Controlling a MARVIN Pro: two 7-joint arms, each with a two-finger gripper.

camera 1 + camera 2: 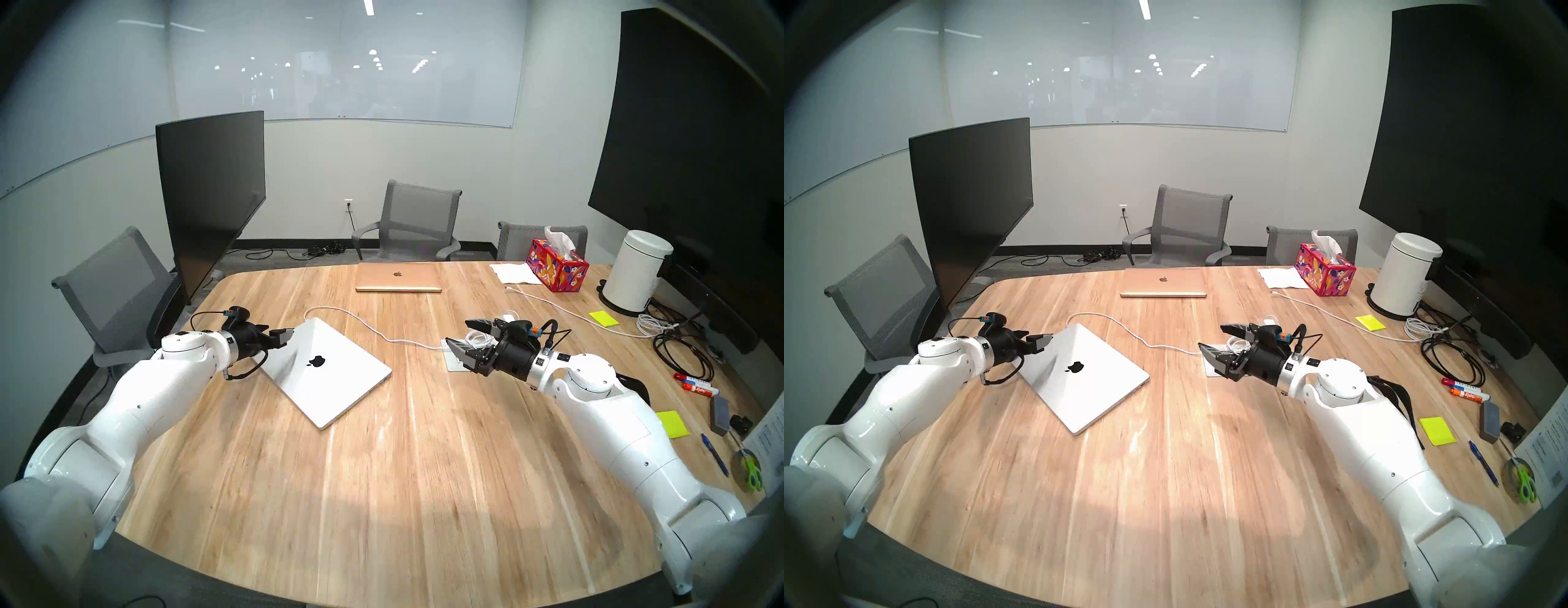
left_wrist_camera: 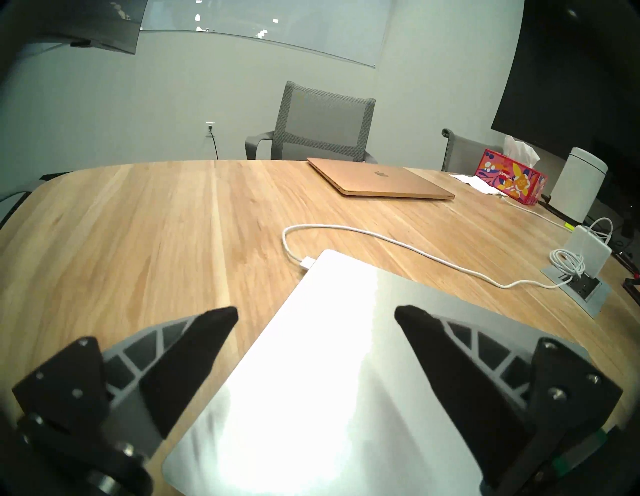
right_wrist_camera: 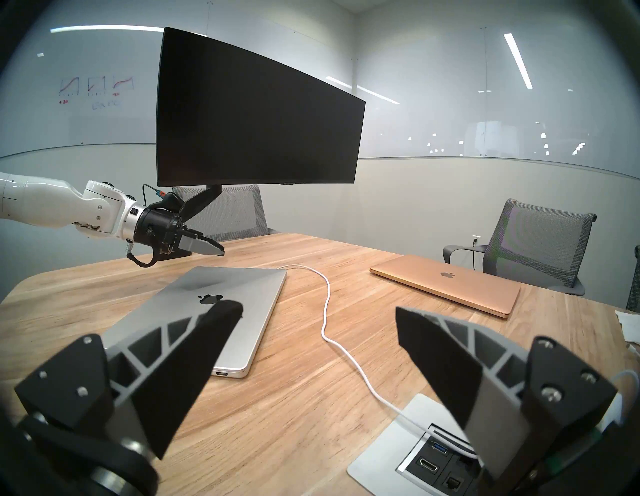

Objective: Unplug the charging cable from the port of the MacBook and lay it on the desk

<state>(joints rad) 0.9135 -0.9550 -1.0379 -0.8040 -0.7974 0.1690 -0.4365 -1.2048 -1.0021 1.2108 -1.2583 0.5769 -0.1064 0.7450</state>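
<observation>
Head views: the MacBook [image 1: 324, 373] lies closed and skewed on the desk [image 1: 382, 488]. The charging cable [image 1: 360, 325] enters its far corner at about eleven o'clock, still plugged in. The left gripper [image 1: 285, 335] hangs over the far-left edge, likely lining up on that plug.

Left wrist view: its jaws stand wide and empty, and the plug [image 2: 307, 262] sits at twelve o'clock.

Right wrist view: the right gripper [image 3: 318, 315], also wide and empty, waits over the power outlet panel [image 3: 420, 457], where the cord runs in at five o'clock.
</observation>
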